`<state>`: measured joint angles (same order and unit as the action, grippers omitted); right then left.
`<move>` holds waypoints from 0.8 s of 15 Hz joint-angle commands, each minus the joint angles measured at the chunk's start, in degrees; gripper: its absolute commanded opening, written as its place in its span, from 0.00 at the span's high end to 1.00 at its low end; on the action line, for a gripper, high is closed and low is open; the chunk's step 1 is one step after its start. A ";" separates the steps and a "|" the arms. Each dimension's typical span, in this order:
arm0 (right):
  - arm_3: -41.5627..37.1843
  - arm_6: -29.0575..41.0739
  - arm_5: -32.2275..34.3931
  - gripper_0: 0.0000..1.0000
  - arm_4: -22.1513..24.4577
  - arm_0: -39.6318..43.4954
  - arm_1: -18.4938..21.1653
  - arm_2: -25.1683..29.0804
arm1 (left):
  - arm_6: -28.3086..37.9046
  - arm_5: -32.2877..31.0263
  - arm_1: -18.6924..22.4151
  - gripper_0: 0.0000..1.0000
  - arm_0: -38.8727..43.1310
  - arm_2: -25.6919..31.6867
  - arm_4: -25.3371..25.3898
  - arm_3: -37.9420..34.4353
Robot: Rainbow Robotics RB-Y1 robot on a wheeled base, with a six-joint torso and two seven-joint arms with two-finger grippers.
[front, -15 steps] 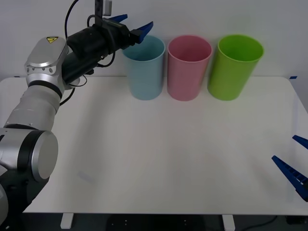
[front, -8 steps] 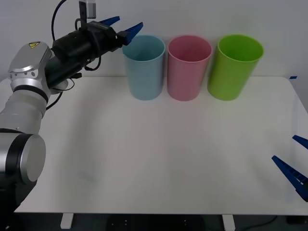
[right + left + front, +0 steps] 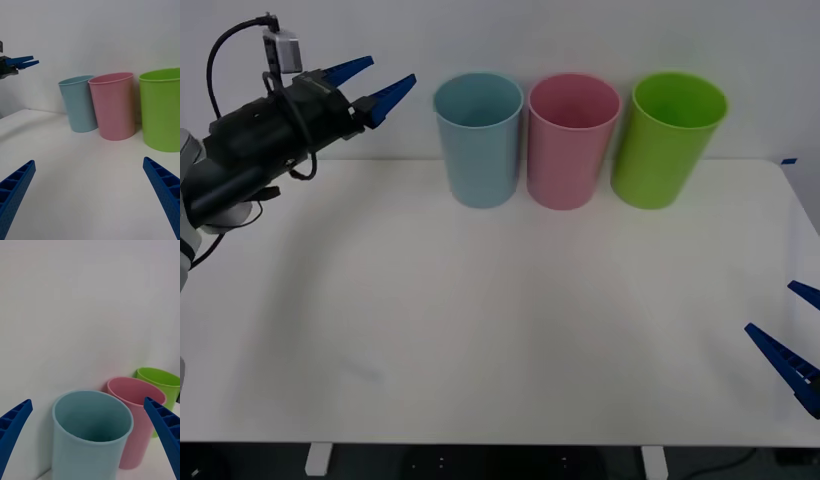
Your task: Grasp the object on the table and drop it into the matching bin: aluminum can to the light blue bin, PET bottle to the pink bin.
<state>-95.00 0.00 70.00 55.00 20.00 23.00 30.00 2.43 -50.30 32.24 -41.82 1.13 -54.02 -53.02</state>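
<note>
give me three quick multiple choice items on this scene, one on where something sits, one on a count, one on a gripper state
1. Which bin stands between the other two?
A. light blue bin
B. pink bin
C. lime green bin

2. How many bins stand on the table?
A. two
B. three
C. four

3. How are the left gripper's fingers?
A. open, holding nothing
B. shut on a can
C. shut on a bin rim

Answers:
1 B: the pink bin has the light blue bin and lime green bin either side.
2 B: three stand on the table.
3 A: the left gripper is spread in the air, off to the side of the light blue bin.
</note>
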 commanded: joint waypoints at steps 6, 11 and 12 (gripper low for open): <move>0.00 0.00 0.00 0.00 0.00 0.00 0.00 0.00 | -1.73 -5.95 8.98 0.00 17.30 5.29 5.24 -11.32; 0.00 0.00 0.00 0.00 0.00 0.00 0.00 0.00 | -1.91 -13.68 12.23 0.00 27.58 14.08 2.60 -16.07; 0.00 0.00 0.00 0.00 0.00 0.00 0.00 0.00 | -1.82 -15.70 12.23 0.00 28.99 16.63 0.84 -16.42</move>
<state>-95.00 0.00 70.00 55.00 20.00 23.00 30.00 0.55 -64.50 44.44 -13.90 15.94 -51.85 -69.12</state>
